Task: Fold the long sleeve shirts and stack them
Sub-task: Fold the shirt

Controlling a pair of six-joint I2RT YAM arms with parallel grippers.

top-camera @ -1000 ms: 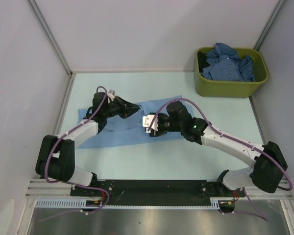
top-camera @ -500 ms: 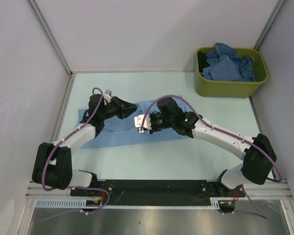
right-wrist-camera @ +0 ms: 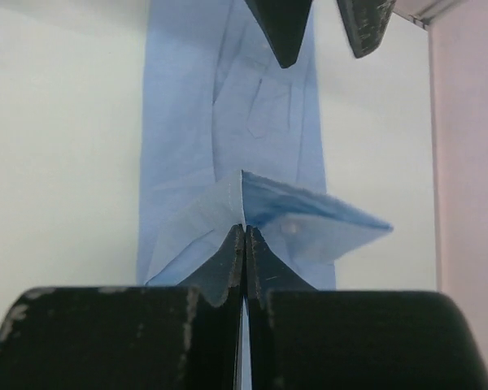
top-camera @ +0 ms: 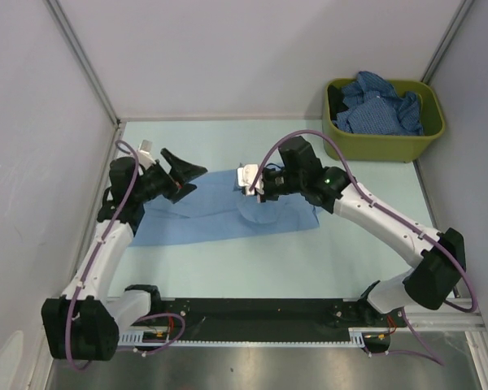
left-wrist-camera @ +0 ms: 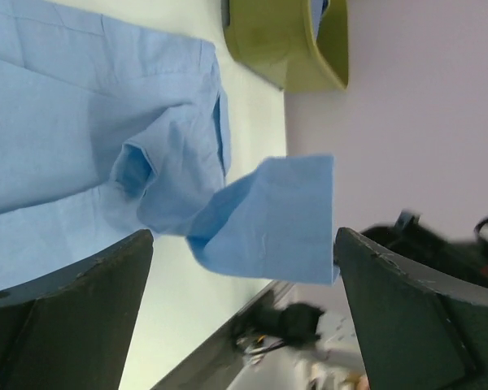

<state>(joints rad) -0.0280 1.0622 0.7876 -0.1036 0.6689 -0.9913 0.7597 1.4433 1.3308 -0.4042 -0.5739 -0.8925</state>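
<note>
- Light blue shirt (top-camera: pixel 197 221): spread on the table (top-camera: pixel 228 264), one fold lifted clear.
- Right gripper (top-camera: pixel 244 182): clamped tight on that lifted fold, mid-shirt.
- Left gripper (top-camera: pixel 187 177): jaws wide apart, empty, above the shirt's left part.
- Darker shirts (top-camera: pixel 382 107): heaped in the green bin (top-camera: pixel 381 147), far right corner.
</note>
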